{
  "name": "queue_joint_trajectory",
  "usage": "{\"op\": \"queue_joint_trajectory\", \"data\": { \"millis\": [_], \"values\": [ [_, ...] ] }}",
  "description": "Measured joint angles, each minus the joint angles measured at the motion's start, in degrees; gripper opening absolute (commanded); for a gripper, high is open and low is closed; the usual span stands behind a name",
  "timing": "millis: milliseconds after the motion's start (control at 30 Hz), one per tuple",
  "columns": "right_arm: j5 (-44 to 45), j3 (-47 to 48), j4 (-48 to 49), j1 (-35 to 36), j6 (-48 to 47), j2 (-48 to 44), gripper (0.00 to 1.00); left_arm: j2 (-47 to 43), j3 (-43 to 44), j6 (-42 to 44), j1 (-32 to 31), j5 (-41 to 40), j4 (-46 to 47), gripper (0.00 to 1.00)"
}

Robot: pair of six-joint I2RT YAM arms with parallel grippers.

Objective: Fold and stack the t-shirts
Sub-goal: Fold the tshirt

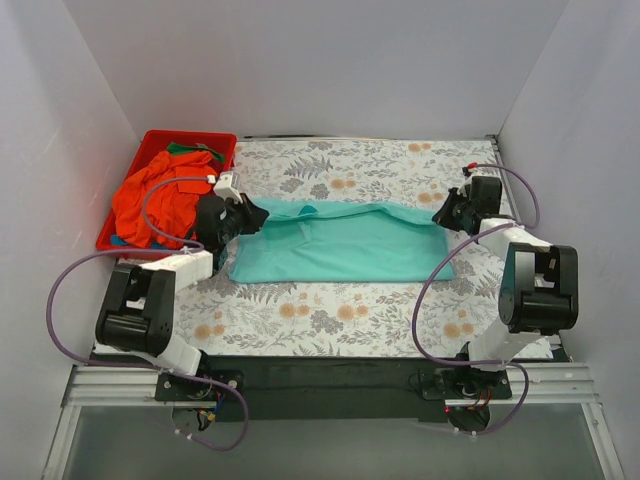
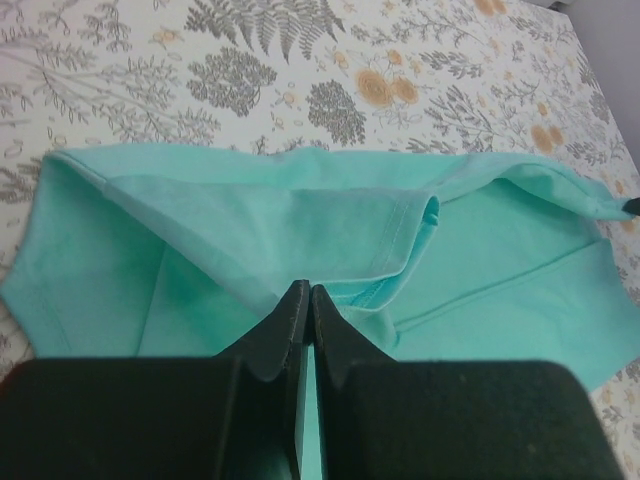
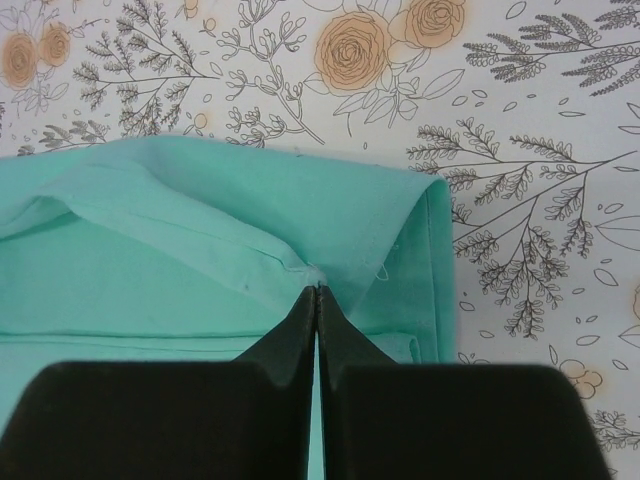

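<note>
Teal first, barely begun: pinching half-folded teal shirt (image 1: 345, 245) at both ends, left hand (image 1: 255, 213) and right hand (image 1: 443, 213) clamped on cloth; orange shirt (image 1: 150, 195) yet to fold, nothing stacked.

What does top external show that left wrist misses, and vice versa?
Top external only: the red plastic bin with a crumpled orange-red cloth t-shirt spilling from it. Left wrist only: a close-up of the left gripper shut on a fold of the teal cloth t-shirt, plus its stitched sleeve hem. Both: that teal t-shirt lying on the floral-print table cover.
</note>
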Motion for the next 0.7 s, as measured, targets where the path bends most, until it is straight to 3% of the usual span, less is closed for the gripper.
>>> {"op": "queue_joint_trajectory", "data": {
  "millis": [167,700],
  "values": [
    [0.63,-2.38,0.83,0.0,0.07,-2.56,0.01,-5.07,-5.25,-0.74,-0.02,-0.72,0.92,0.0],
    [2.91,-3.26,1.42,0.0,0.13,-6.1,0.01,-12.72,-7.69,-0.94,-0.02,-3.02,1.9,0.0]
  ]
}}
